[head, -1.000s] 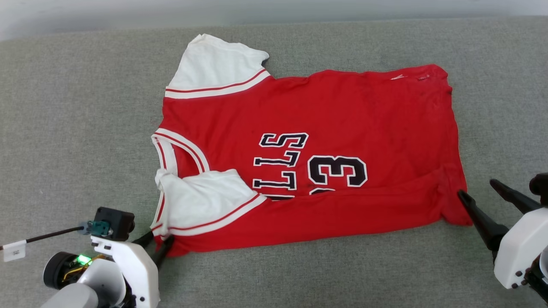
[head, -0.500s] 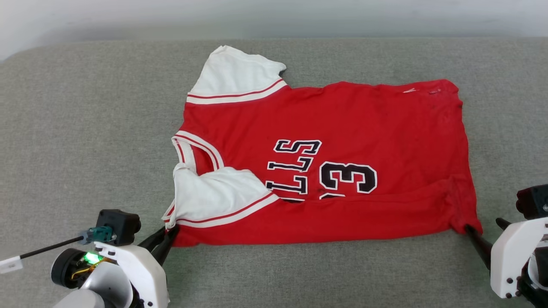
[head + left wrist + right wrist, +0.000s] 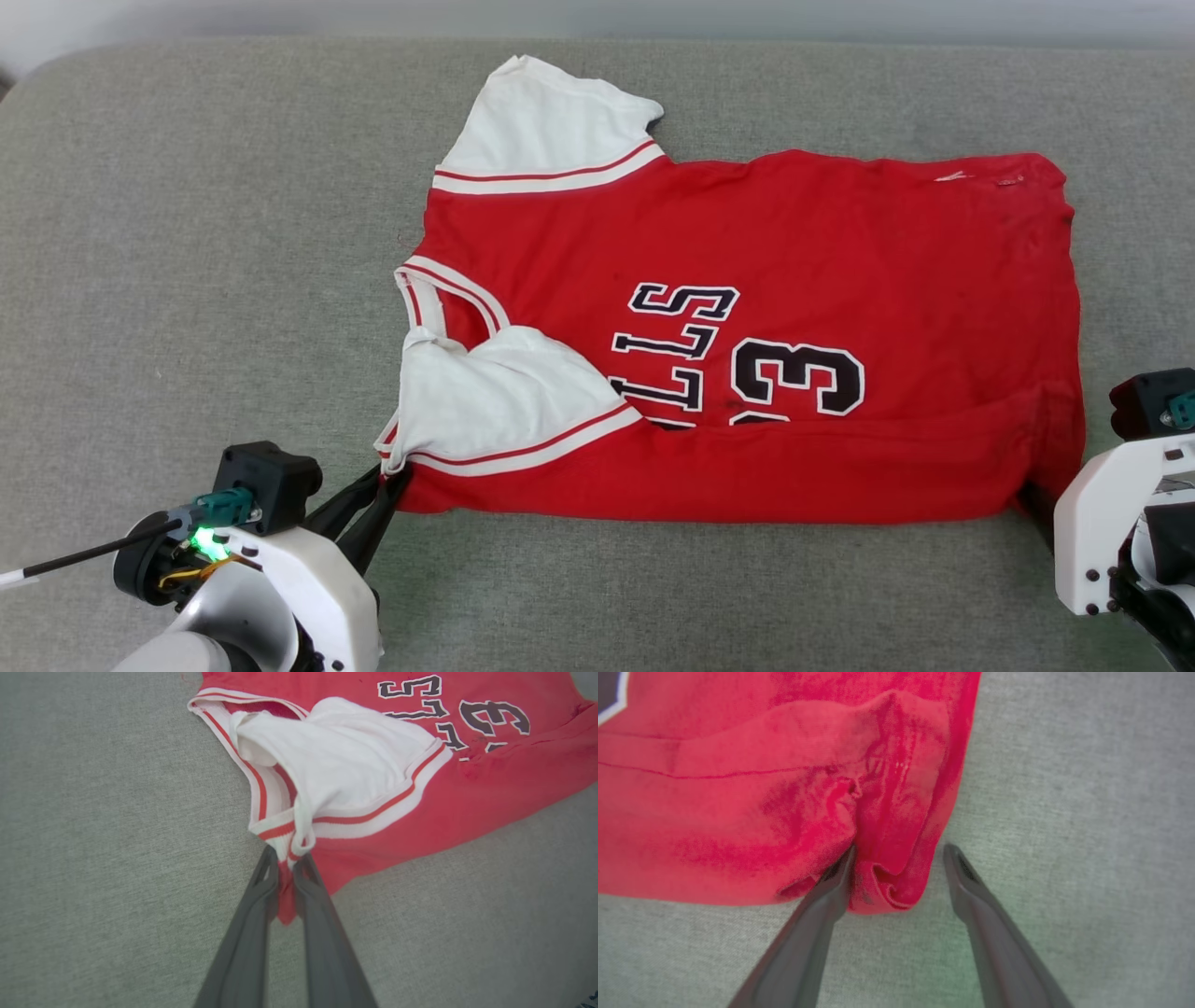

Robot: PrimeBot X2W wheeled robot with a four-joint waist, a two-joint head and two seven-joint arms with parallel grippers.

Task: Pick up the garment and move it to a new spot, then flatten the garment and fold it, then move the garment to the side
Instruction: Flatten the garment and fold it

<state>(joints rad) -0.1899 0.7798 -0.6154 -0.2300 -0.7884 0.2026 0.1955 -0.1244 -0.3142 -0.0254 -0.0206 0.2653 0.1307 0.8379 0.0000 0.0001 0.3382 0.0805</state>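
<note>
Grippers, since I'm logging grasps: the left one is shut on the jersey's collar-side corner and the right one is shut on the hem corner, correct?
Only the part about the right one is wrong. The left gripper is shut on the jersey, but the right gripper is open: the right wrist view shows its jaws apart around the hem corner.

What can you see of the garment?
The garment is a thin red jersey with white, red-striped short sleeves and dark print, lying flat on the grey cushion, collar to the robot's left, near edge folded over. The left gripper pinches its collar-side corner; the right gripper stands open around the bunched hem corner.
</note>
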